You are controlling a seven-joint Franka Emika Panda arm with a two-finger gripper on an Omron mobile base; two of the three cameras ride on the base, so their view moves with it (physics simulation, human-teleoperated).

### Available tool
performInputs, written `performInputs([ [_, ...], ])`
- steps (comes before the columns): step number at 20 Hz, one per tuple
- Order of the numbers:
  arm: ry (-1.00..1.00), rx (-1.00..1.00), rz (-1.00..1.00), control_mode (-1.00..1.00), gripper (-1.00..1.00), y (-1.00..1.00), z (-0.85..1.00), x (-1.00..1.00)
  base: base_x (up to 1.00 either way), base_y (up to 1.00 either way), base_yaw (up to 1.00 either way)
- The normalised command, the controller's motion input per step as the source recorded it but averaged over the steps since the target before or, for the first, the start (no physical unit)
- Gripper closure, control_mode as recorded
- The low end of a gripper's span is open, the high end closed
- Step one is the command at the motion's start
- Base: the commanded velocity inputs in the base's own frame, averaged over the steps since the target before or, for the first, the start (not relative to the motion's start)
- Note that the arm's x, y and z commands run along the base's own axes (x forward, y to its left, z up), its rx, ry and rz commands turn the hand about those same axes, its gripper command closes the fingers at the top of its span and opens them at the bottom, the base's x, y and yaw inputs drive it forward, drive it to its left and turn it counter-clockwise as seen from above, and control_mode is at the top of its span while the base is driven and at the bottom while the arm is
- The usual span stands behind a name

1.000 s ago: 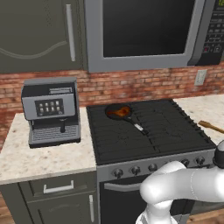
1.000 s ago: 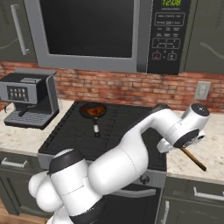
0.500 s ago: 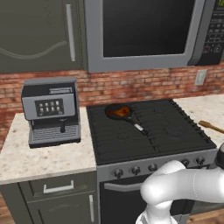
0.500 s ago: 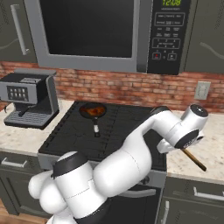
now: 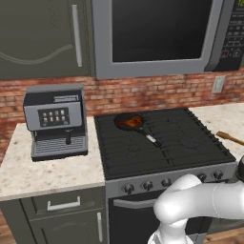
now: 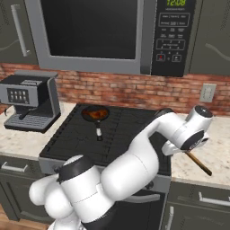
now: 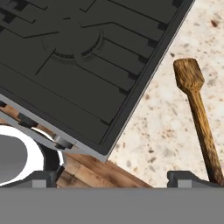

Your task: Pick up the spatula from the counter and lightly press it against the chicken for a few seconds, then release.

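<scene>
Spatula [image 7: 199,113] lies flat on counter [image 7: 166,109] just beside stove [image 7: 78,61], handle end near one fingertip. Gripper [image 7: 116,178] hovers above, jaws spread wide, nothing held, prob. to line up a handle grab. Chicken [image 6: 95,113] waits in pan [image 6: 84,111], well apart.

Brown wooden spatula [image 5: 230,138] on speckled stone counter [image 5: 214,116] cropped by right edge in left base view. In right base view, blade hidden behind white robot arm [image 6: 182,132], handle alone poking out. Handle's end cut off at bottom of hand view. Orange-brown chicken [image 6: 95,113] in black frying pan [image 6: 97,122] too small to tell shape. Grey microwave [image 5: 157,38] cropped at top.
</scene>
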Motion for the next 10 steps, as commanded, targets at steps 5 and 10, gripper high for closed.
performInputs([
  [5, 0.02, 0.0, 0.0, -1.0, -1.0, -0.09, -0.11, 0.05, 0.0, 0.0, 0.0],
  [10, 0.02, 0.0, 0.0, -1.0, -1.0, -0.05, -0.14, 0.05, 0.0, 0.0, 0.0],
])
